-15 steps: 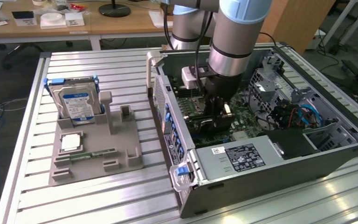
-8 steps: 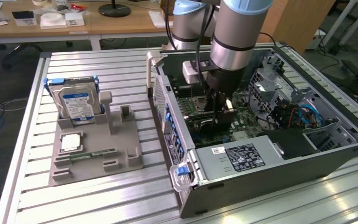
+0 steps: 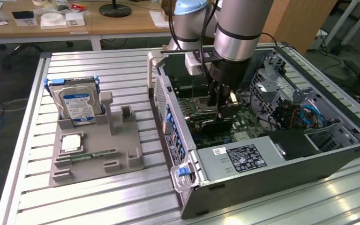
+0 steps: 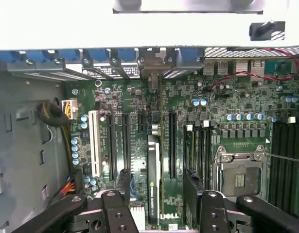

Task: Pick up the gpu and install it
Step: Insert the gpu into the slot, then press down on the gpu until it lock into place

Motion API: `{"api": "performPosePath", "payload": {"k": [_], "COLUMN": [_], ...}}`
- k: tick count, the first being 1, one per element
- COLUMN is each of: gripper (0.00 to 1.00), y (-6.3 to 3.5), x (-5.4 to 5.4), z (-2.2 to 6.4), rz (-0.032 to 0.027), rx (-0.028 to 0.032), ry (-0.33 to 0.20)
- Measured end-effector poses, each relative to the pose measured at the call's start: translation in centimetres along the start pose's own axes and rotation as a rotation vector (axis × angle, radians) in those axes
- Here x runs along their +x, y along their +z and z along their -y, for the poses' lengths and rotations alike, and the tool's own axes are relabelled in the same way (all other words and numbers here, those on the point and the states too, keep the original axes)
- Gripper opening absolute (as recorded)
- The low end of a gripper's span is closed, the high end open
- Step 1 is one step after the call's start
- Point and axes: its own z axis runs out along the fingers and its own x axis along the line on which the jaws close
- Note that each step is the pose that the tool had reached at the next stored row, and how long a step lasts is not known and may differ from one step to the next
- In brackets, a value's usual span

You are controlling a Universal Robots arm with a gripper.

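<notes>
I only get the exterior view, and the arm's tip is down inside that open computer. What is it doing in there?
Observer: In the wrist view, the gpu stands edge-on in a motherboard slot, right between the fingers of the gripper.
Operator: Is it squeezing the card?
Observer: No. The jaws stand open, one finger on each side, with a gap to the card.
Operator: What sits beside the card?
Observer: An empty black slot runs close alongside it.
</notes>
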Motion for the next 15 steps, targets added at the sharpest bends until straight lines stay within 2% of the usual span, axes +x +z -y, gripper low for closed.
{"api": "performPosePath", "payload": {"k": [15], "gripper": [0.57], "y": [-0.01], "x": [0.0], "z": [0.0], "rz": [-0.0011], "rx": [0.0001], "ry": [0.0]}}
